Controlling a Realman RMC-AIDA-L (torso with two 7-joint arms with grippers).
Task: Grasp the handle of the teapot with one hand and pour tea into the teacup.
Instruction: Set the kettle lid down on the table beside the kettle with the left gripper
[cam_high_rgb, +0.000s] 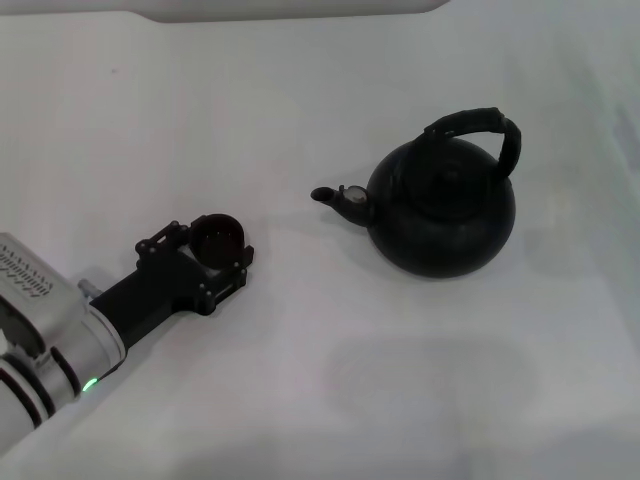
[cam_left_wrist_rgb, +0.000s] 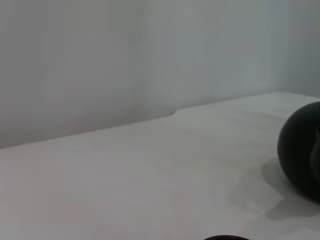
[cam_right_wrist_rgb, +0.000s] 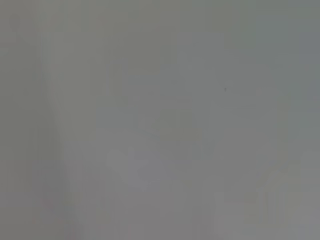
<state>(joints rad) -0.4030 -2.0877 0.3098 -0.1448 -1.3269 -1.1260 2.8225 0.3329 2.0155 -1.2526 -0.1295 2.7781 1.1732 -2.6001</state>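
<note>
Round matte black teapot (cam_high_rgb: 442, 208) upright on white desk (cam_high_rgb: 300, 380), arched ribbed handle (cam_high_rgb: 480, 128) free; left pincer (cam_high_rgb: 205, 255) pinching tiny dark brown teacup (cam_high_rgb: 217, 238) well left of spout; right pincer unseen

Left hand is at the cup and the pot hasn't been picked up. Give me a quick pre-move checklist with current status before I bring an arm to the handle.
1. Teapot upright on the table: ok.
2. Handle free, nothing over it: ok.
3. Spout points toward the teacup: ok.
4. Teacup upright, mouth open to receive tea: ok.
5. Left hand has its fingers on either side of the teacup; firm grip: cannot tell.
6. Right hand ready for the handle: cannot tell, it is not in the head view and its wrist view shows only a blank surface.
</note>
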